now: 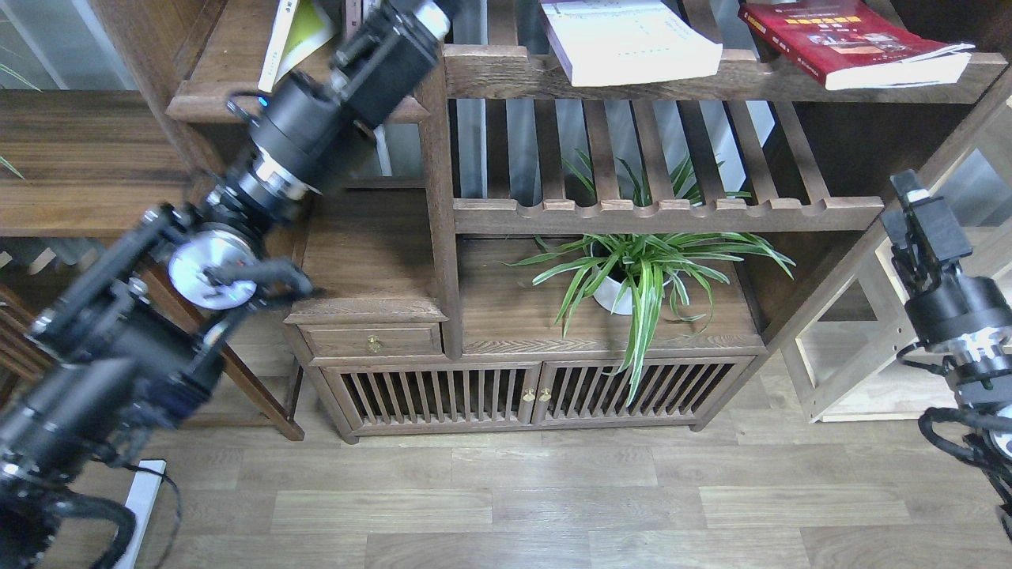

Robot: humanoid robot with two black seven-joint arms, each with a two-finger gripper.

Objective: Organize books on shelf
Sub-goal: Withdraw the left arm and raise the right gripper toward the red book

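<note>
Left tool [419,12]: at shelf [237,103] front edge, state indeterminable | Right tool [909,190]: indeterminable | white book [632,39], red book [846,39]: flat on slatted rack [711,75]

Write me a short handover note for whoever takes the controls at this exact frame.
Left gripper: raised to the solid shelf at upper left, fingers cut off at the frame's top, so open or shut cannot be told.
Right gripper: at mid-height on the right, near the pale wood frame, holding nothing; seen end-on, opening unclear.
Yellow-green book leans on the solid shelf. White book and red book lie flat on the slatted rack.
Left to do: move those two over and stand them up.
</note>
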